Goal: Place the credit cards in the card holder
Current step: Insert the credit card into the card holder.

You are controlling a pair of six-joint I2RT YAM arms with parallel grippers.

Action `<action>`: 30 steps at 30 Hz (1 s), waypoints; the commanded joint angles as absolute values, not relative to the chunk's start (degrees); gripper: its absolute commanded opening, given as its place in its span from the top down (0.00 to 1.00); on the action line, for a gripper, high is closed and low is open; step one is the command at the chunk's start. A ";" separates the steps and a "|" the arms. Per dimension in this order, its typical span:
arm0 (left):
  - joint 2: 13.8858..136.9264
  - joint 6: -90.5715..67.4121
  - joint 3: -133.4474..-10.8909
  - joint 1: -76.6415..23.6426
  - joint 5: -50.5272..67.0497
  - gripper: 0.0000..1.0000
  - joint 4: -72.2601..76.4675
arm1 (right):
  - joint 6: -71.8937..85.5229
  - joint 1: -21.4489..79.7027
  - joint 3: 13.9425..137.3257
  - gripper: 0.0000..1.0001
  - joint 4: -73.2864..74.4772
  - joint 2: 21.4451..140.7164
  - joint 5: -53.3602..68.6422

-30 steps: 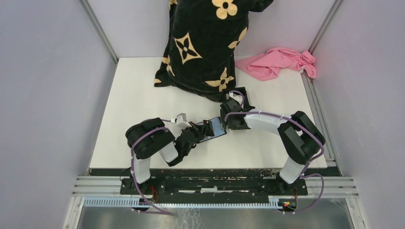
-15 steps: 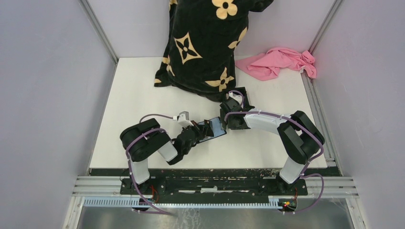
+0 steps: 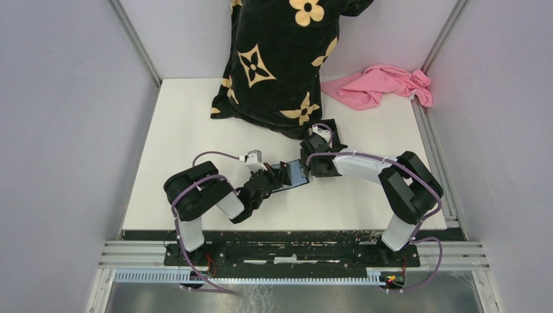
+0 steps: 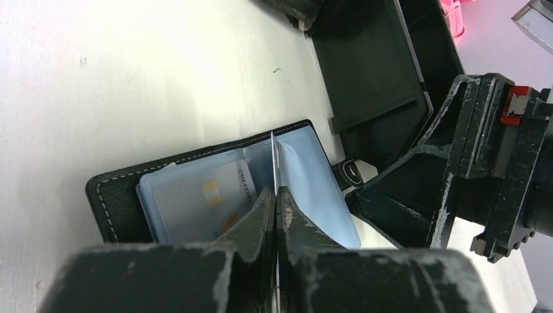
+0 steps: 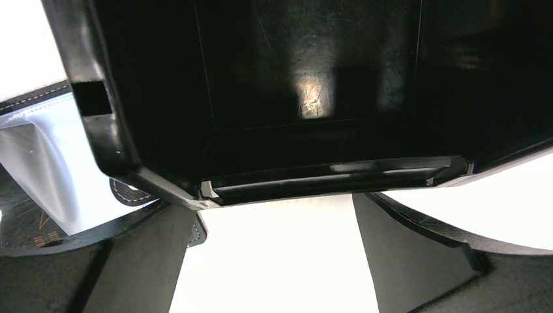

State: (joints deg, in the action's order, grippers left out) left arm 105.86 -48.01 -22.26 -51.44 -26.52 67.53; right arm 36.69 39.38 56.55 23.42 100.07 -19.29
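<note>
Pinching thin card (image 4: 273, 153) edge-on, left pincer (image 4: 274, 195) over stitched black holder (image 4: 114, 195), right pincer (image 5: 277, 218) spread.

card holder (image 4: 114, 189): black, white stitching | pocketed card (image 4: 202, 202): whitish, maybe grey | cloth (image 3: 381, 85): pink | fabric (image 3: 280, 59): black, cream flowers

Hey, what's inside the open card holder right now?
A whitish card with a gold chip sits in a clear pocket of the card holder. The left gripper, jaws shut, holds a second card edge-on above the fold. The gripper covers the holder's near edge.
</note>
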 commanded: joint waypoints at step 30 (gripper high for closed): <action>110.65 -63.59 -21.06 -55.73 -25.78 0.97 59.08 | 37.09 41.28 51.73 0.01 29.00 107.23 -15.18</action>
State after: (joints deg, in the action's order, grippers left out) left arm 108.99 -60.34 -22.65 -52.80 -28.67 68.99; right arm 37.21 39.44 56.49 23.44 100.09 -19.33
